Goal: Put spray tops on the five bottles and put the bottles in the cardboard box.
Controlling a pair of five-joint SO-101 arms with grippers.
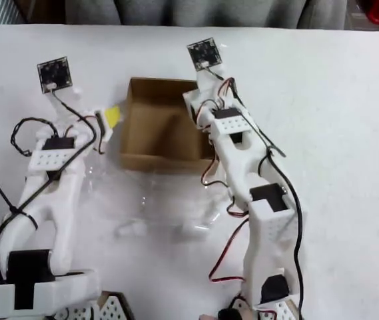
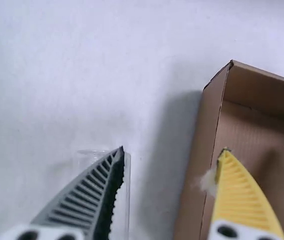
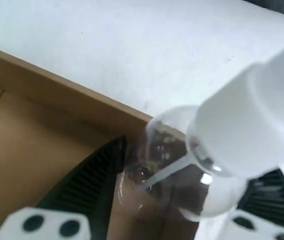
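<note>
- The white table point(image 1: 336, 100) spans the high view. Both arms stand on its lower edge.
- The right arm point(image 1: 262, 200) runs from the lower right up to the right wall of the box. The left arm point(image 1: 49, 193) runs up the left side and ends just beside the box's left wall.
- The cardboard box point(image 1: 162, 162) sits open-topped at upper centre of the high view, between the two wrists. Its bare brown floor is what shows inside.
- The right gripper point(image 3: 181, 190) is clamped on a clear bottle point(image 3: 166, 150), with one black finger on each side of it. The bottle hangs over the box's wall point(image 3: 57, 95), partly above the box's inside and partly above the table.
- That bottle carries a white spray top point(image 3: 246, 130), which fills the right of the right wrist view.
- The left gripper point(image 2: 174, 150) has its fingers spread wide and grips nothing. The yellow finger point(image 2: 236, 195) lies over the box's near wall point(image 2: 209, 150), and the grey-and-black finger point(image 2: 99, 195) is out over the table.
- Another clear bottle point(image 2: 89, 170) lies on the table under that grey-and-black finger. I cannot tell whether they touch.
- Faint clear shapes point(image 1: 176, 213), probably more bottles, lie on the table below the box in the high view. They are too washed out to count.
</note>
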